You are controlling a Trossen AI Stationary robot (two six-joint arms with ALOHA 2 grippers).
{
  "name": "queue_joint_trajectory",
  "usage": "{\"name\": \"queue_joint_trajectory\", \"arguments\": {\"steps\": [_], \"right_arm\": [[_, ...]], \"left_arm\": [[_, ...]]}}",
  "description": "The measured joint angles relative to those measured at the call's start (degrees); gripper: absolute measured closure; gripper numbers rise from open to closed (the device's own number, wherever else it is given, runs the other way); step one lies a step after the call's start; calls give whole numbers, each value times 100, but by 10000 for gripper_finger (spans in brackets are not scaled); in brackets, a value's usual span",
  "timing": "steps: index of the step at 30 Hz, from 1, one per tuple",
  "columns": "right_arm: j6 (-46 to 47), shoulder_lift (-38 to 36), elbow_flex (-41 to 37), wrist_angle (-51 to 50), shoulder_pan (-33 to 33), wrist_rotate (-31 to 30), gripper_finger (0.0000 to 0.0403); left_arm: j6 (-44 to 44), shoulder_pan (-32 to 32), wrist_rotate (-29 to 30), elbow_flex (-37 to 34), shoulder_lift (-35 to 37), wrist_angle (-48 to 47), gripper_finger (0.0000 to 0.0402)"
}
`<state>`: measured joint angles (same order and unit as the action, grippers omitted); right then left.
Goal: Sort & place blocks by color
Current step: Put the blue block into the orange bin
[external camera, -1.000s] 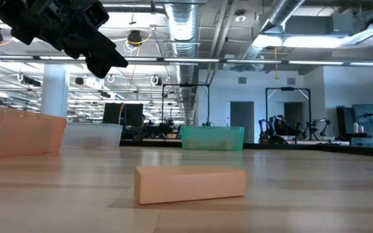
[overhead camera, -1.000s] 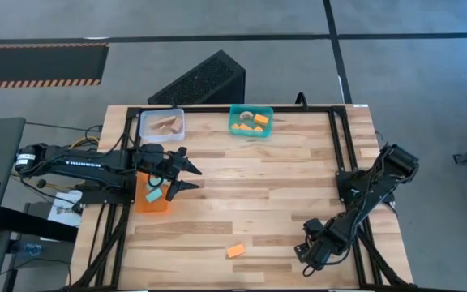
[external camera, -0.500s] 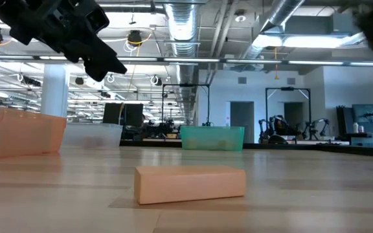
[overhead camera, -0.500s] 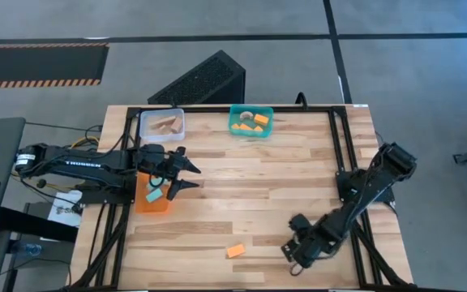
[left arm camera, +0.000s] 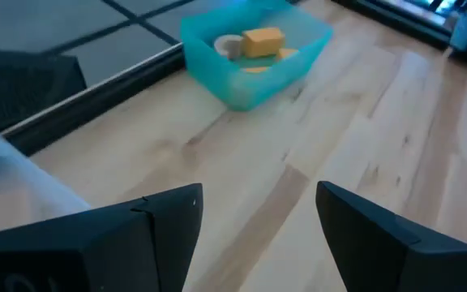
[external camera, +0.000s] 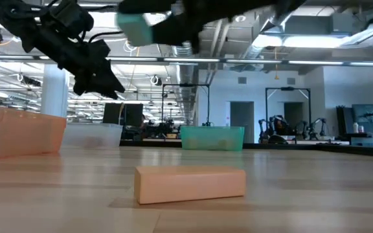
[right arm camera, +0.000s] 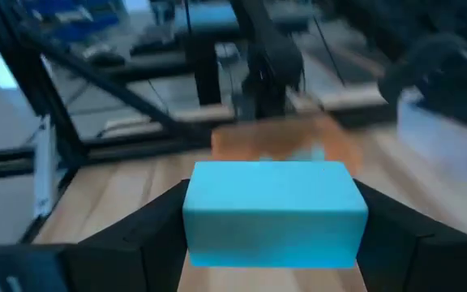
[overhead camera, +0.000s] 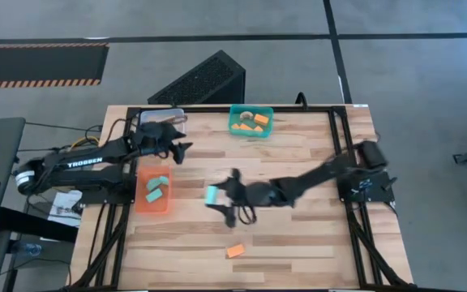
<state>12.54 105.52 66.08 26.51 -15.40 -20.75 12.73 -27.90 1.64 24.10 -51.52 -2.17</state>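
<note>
My right gripper [overhead camera: 220,197] reaches across the table's middle and is shut on a teal block [overhead camera: 213,197], just right of the orange bin [overhead camera: 139,201]; the low view shows this block [external camera: 133,26] high above the table. Three teal blocks [overhead camera: 155,188] lie inside the orange bin. One orange block [overhead camera: 234,251] rests flat on the table near the near edge, large in the low view [external camera: 190,183]. The teal bin [overhead camera: 251,130] holds orange blocks [left arm camera: 262,39]. My left gripper [left arm camera: 258,219] is open, hovering beside the clear bin [overhead camera: 157,116]. My right gripper pinches the teal block between its two fingers, one on each short end [right arm camera: 197,212], so the block lies across the gap. The fingers [overhead camera: 235,192] point roughly level toward the table's left. The block is lifted clear of the table.
Clear bin and teal bin stand along the far edge, the orange bin at the left edge. A black frame rail [overhead camera: 339,146] runs around the table. The left arm [overhead camera: 87,162] partly covers the clear bin. Bare wood lies between the bins and the near orange block.
My right arm has swung from the table's near right corner toward the left, up over the middle, and now shows a teal block between its fingers beside the orange bin. My left gripper has moved from above the orange bin toward the far edge, next to the clear bin.
</note>
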Motion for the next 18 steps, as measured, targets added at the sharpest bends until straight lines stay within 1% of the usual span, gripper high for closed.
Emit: {"name": "queue_joint_trajectory", "arguments": {"steps": [3,5,10,14,16,18], "right_arm": [[-690,822,423,1178,463,727,119],[-955,1402,908,1569,716,1090,118],[-1198,2742,2470,1702,1127,1755,118],[-1117,3600,3657,1708,1235,2225,117],[-1110,3973,4181,1697,1278,2279,117],[-1110,4320,4668,1586,1299,2292,117]], "left_arm": [[71,-430,-545,13,127,70,176],[106,-679,-697,5,214,5,176],[84,-1101,-530,7,363,44,176],[-8,-1299,-35,7,469,9,176],[-68,-1368,96,7,510,-34,176],[-105,-1419,104,7,512,-41,176]]}}
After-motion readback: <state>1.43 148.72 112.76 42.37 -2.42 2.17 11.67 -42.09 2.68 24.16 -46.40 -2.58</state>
